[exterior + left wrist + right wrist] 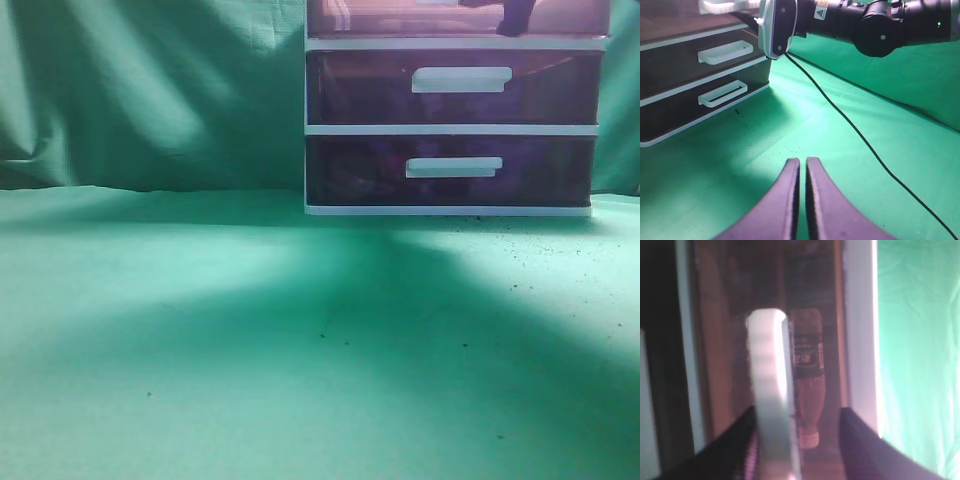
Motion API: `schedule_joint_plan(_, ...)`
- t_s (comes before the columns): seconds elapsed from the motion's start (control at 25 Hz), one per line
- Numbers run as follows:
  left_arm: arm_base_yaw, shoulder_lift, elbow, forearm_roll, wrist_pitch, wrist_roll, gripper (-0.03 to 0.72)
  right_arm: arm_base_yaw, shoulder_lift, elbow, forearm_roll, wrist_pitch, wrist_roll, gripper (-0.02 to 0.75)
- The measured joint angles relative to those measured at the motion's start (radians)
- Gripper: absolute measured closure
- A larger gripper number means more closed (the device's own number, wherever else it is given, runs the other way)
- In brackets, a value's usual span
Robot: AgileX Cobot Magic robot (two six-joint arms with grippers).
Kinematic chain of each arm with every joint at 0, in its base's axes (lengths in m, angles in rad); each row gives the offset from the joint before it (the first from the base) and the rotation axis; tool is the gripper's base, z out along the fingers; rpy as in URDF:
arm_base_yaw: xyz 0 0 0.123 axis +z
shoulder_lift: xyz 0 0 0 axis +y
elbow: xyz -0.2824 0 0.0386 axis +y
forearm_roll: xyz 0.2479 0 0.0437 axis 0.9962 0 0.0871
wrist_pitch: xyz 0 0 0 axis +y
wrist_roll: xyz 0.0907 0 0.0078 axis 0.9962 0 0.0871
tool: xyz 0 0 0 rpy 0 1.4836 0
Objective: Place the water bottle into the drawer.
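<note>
The drawer (pixel 400 18), the reddish-pink top one of the white-framed cabinet, is cut off by the top edge of the exterior view. In the right wrist view the water bottle (pixel 807 375), with a dark label and white cap, lies inside the drawer (pixel 810 285), seen through its tinted front. My right gripper (pixel 797 412) is open, with the white bar handle (pixel 769 390) between its jaws, close to the left finger. It shows as a dark shape at the drawer front in the exterior view (pixel 515 18). My left gripper (pixel 802 162) is shut and empty above the green cloth.
Two darker purple drawers (pixel 455 88) (pixel 450 168) with white handles sit below. The cabinet stands on green cloth (pixel 250 350) with a green backdrop. The right arm (pixel 865 20) and its black cable (pixel 855 130) cross the left wrist view.
</note>
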Motion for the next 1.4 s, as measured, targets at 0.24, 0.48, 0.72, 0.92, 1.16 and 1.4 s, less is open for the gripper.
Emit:
schedule_joint_plan(0.24, 0.0, 0.0, 0.0, 0.0, 0.021, 0.0, 0.688, 0.0, 0.0, 0.022, -0.001, 0.002, 0.028, 0.202)
schedule_joint_plan(0.48, 0.0, 0.0, 0.002, 0.0, 0.029, 0.0, 0.688, 0.01, -0.016, 0.089, -0.002, -0.005, 0.028, 0.202)
schedule_joint_plan(0.72, 0.0, 0.0, 0.004, 0.0, 0.032, 0.0, 0.688, 0.052, -0.121, 0.16, -0.005, -0.031, 0.028, 0.202)
schedule_joint_plan(0.92, 0.0, -0.059, 0.006, 0.0, 0.039, -0.071, 0.688, 0.119, -0.257, 0.231, 0.11, 0.001, 0.028, 0.262)
schedule_joint_plan(1.16, 0.0, -0.303, 0.006, 0.0, 0.059, -0.097, 0.688, 0.248, -0.481, 0.249, 0.44, 0.307, 0.028, 0.652)
schedule_joint_plan(1.4, 0.0, -0.604, 0.094, 0.0, 0.104, -0.099, 0.688, 0.316, -0.72, 0.249, 0.778, 0.719, 0.072, 0.738)
